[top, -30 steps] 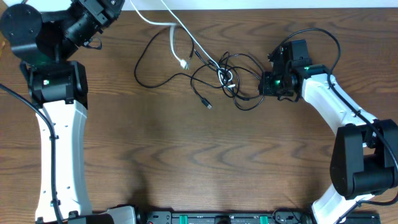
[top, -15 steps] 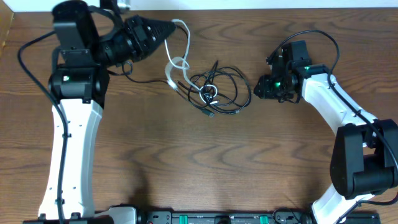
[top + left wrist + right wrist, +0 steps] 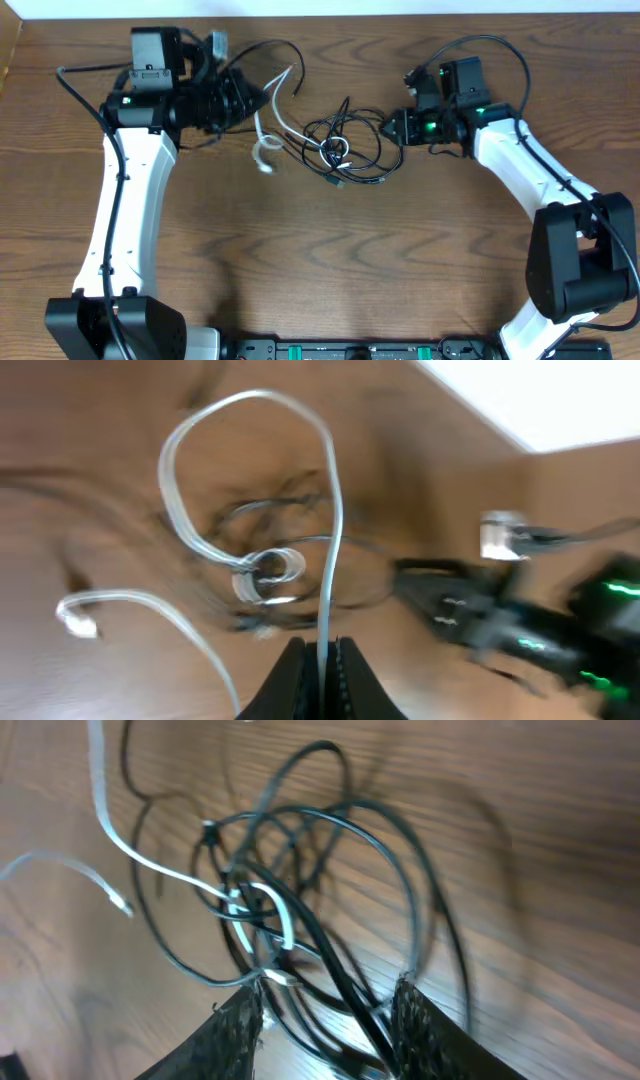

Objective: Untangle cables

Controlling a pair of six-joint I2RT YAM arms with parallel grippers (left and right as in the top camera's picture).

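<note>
Since 1 second ago, the cables (image 3: 340, 150) have been bunched tighter; the white cable (image 3: 333, 530) is clamped in the left gripper (image 3: 318, 650), and the black cable (image 3: 310, 945) loops are straddled by the parted right gripper (image 3: 325, 1005).

A dark brown wood-grain desk (image 3: 330, 260) is filling almost the whole overhead view, its grain running in long wavy bands from 9 to 3 o'clock. Soft, even light is lying across it, giving a faint sheen toward 6 o'clock. Along 12 o'clock a narrow white strip (image 3: 400, 7) is showing past the desk's far edge, possibly a wall. At 10 o'clock a tan sliver (image 3: 8, 45) is peeking in. A black rail with green marks (image 3: 350, 350) is running along 6 o'clock.
</note>
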